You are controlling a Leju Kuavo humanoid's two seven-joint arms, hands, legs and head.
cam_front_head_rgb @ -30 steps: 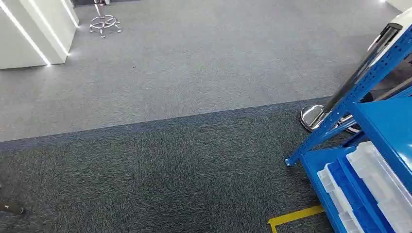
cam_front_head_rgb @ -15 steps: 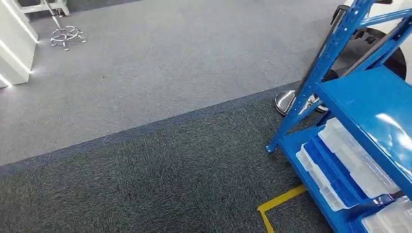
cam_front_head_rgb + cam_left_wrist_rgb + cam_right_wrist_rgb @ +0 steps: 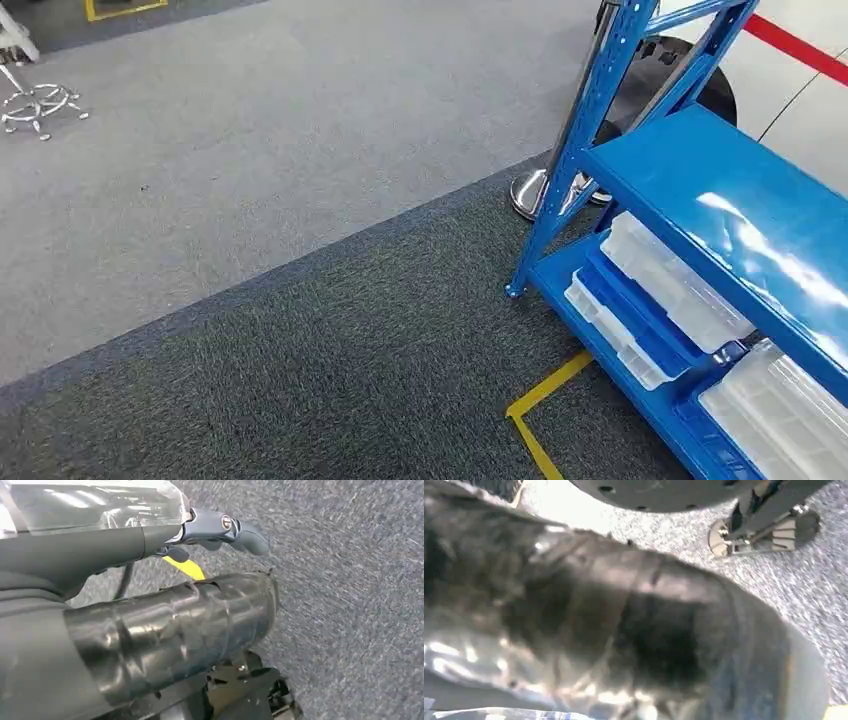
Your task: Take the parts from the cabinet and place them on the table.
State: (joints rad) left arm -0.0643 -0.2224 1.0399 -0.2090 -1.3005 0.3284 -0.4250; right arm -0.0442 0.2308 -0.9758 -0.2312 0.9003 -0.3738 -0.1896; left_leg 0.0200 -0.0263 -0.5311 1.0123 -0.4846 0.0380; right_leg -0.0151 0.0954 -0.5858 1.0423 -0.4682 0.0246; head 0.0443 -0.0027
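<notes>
A blue metal cabinet rack stands at the right of the head view. On its lower shelf lie clear lidded parts boxes, a blue box and another clear box nearer to me. My left hand hangs over the grey carpet in the left wrist view, a dark finger stretched out with nothing in it. My right hand is a close blur in the right wrist view, and its fingers are hidden.
Yellow floor tape marks a corner just left of the rack. A chrome post base stands behind the rack's near upright. A stool base sits far left on the lighter carpet. A red line runs at top right.
The camera has turned to the right: the rack has slid left and fills more of the picture, and the stool base has moved toward the left edge.
</notes>
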